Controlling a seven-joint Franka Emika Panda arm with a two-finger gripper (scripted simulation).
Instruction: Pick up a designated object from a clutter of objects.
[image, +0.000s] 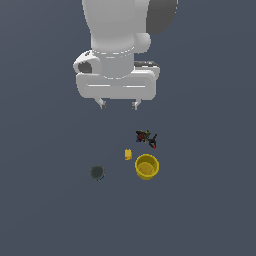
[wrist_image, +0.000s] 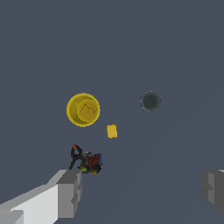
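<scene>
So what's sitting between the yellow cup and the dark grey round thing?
The tiny yellow block lies roughly between the yellow tapered cup and the dark grey round disc, nearer the cup; clearest in the wrist view.

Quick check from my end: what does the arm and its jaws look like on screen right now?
The arm is glossy white with rounded, bulbous links and a dark grey patch at its upper joint. The gripper hangs from a wide, white, boxy hand with two short pale-grey fingers. In the wrist view the jaws are blocky, light-grey slabs. No cables or markings show.
</scene>
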